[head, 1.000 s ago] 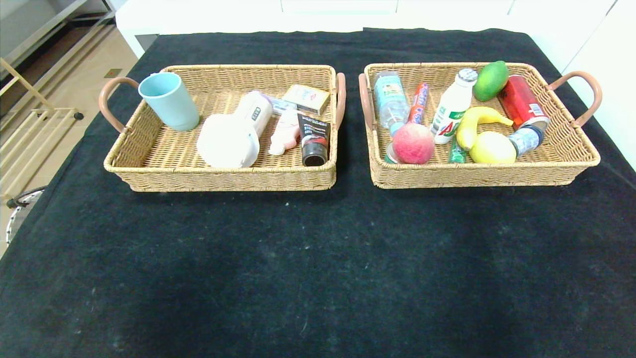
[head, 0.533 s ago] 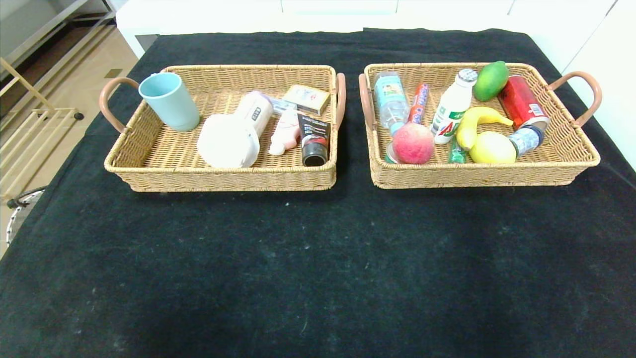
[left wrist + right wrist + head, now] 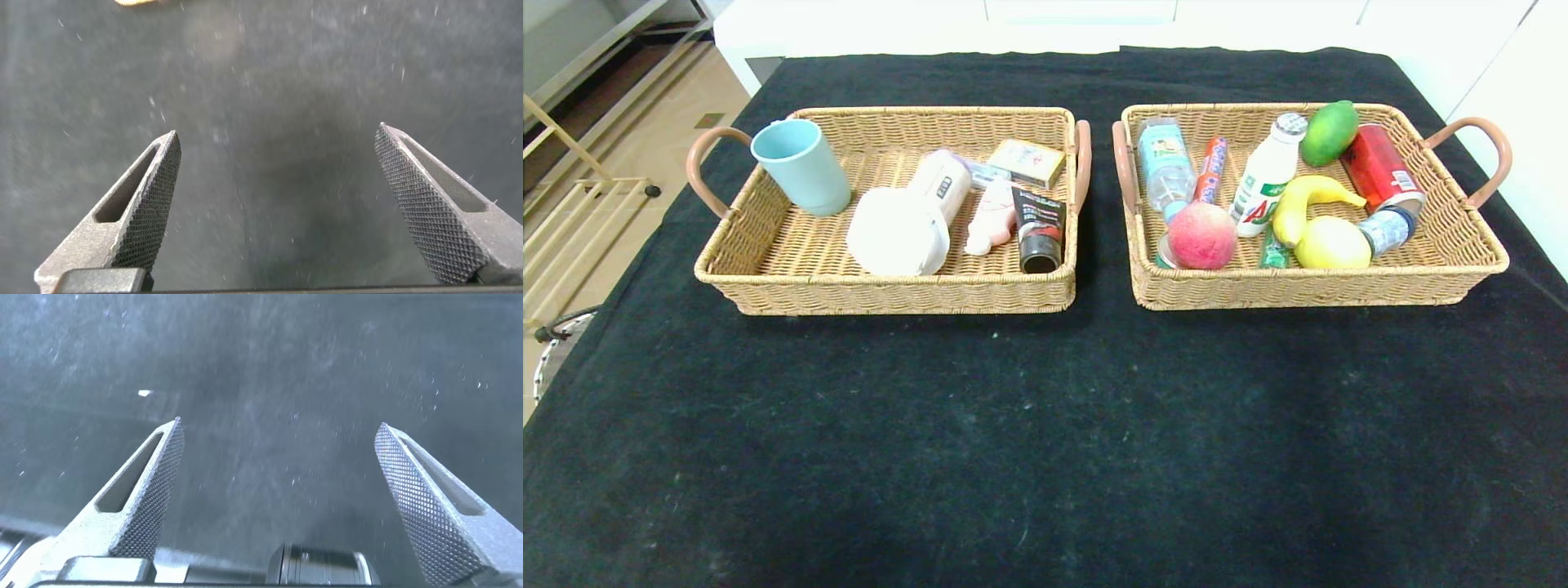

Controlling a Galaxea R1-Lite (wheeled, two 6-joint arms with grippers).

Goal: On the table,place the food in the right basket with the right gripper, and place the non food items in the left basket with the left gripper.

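Note:
On the black-clothed table [image 3: 1045, 425], the right basket [image 3: 1454, 269] holds the food: a banana [image 3: 1303, 204], a peach [image 3: 1202, 235] and a lemon [image 3: 1331, 243]. In the left basket [image 3: 768, 269] lie the non food items: a white round container [image 3: 894, 233], a black-and-red tube [image 3: 1039, 230] and a pale pink bottle [image 3: 992, 220]. Neither arm shows in the head view. My left gripper [image 3: 278, 139] is open over bare cloth in its wrist view. My right gripper [image 3: 278, 431] is open too, with only cloth between its fingers.
The left basket also holds a blue cup [image 3: 802, 166], a white bottle [image 3: 941, 184] and a small box [image 3: 1027, 161]. A green mango [image 3: 1330, 131], a red can [image 3: 1380, 167], a water bottle [image 3: 1164, 163] and a milk bottle [image 3: 1267, 175] share the right basket.

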